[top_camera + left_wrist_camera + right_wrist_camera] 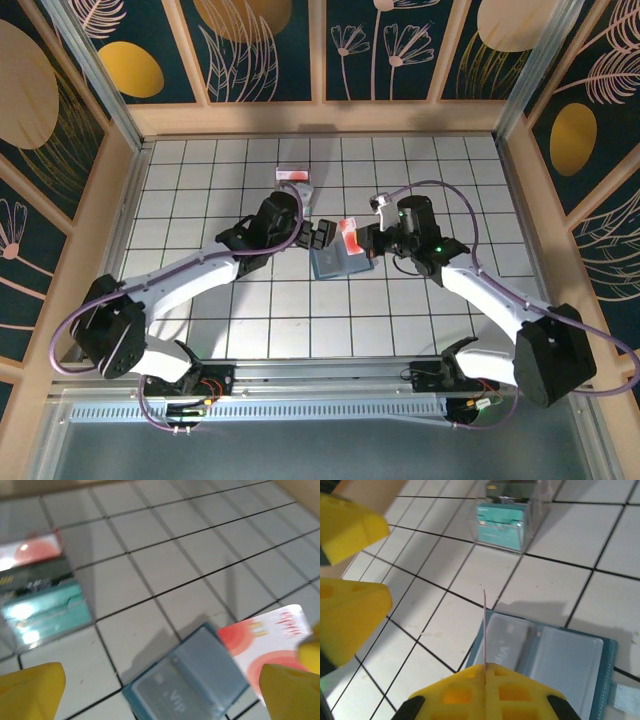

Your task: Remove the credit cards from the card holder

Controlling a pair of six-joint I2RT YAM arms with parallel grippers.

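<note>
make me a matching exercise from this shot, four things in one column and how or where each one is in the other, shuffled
Things
1. left gripper
2. right gripper
3. card holder
4. clear plastic box

States
A. lying open, flat on the table
B. shut on the salmon-red credit card
C. jaws wide apart
D. beyond the card holder, teal showing through

Pairs: 1-C, 2-B, 3-A, 4-D

You see card holder (pixel 190 680) cut by bottom edge | clear box (pixel 42 595) blurred | credit card (pixel 484 630) edge-on, face hidden
</note>
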